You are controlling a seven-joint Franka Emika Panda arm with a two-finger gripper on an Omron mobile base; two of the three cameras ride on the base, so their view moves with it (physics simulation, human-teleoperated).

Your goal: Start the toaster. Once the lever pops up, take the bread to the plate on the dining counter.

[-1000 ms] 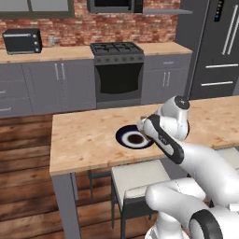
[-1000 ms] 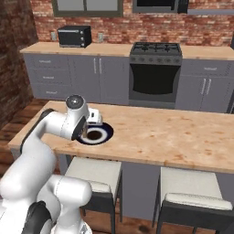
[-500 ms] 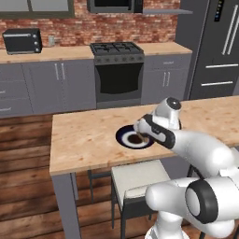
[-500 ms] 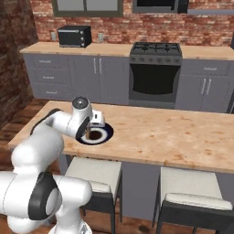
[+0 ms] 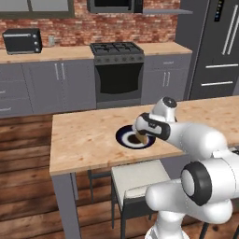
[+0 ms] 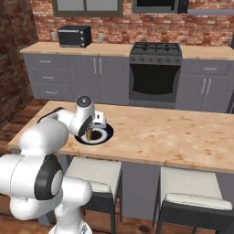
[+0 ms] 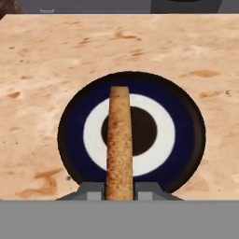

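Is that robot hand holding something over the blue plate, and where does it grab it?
Yes: the gripper is shut on the bread, pinching the slice's near end by its two flat faces, edge-on over the plate.

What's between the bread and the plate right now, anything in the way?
Nothing visible. The gripper holds the bread edge-on directly over the plate on the dining counter, and the plate's face is bare.
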